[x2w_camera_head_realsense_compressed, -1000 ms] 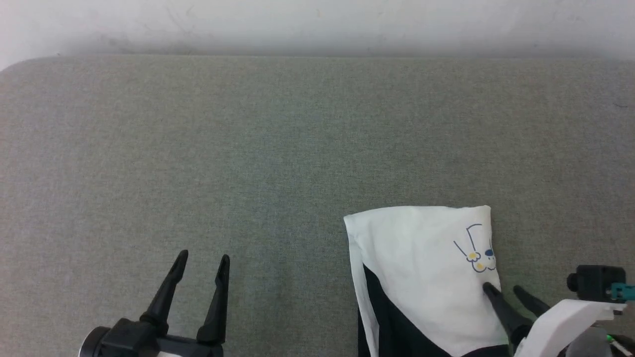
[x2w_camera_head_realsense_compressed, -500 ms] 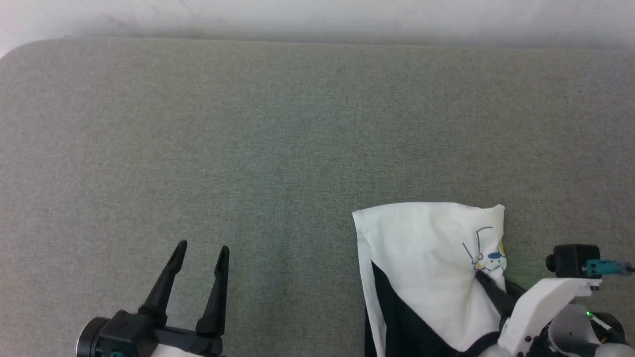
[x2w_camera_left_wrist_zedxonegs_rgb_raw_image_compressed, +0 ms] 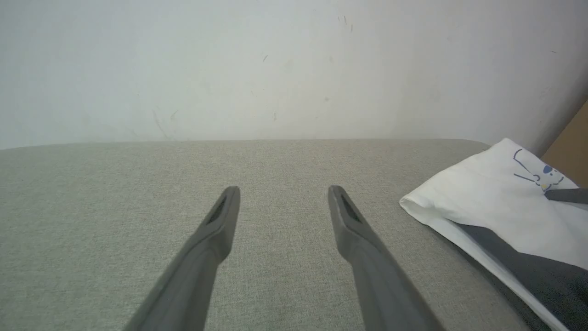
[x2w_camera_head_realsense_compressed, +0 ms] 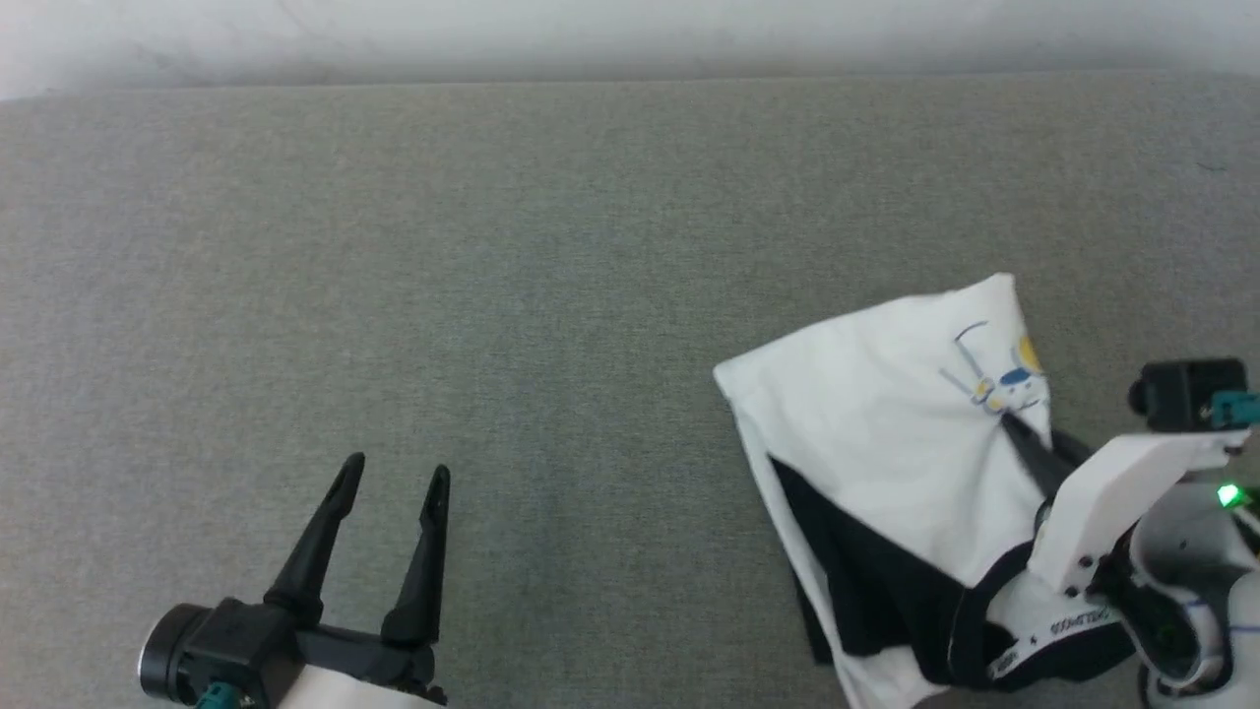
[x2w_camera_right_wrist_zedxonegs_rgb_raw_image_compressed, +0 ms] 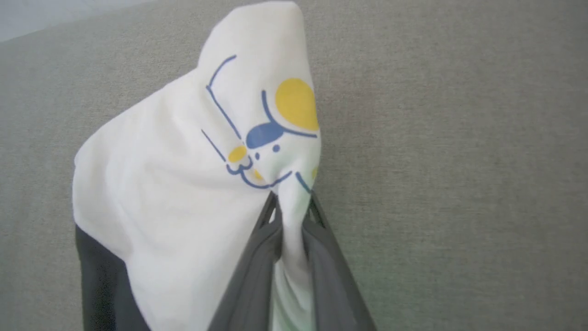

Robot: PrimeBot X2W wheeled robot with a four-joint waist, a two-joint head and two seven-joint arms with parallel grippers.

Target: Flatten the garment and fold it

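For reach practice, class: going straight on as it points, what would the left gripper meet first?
Probably only bare table, then the wall; the left gripper points clear of the garment to its right.

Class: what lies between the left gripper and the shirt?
Just bare grey tabletop, between the left gripper and the raglan shirt; the head view shows it.

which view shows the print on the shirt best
The right wrist view: the print is large and sharp, above where the right gripper pinches the garment. The head view shows it small; the left wrist view, tiny near the right edge.
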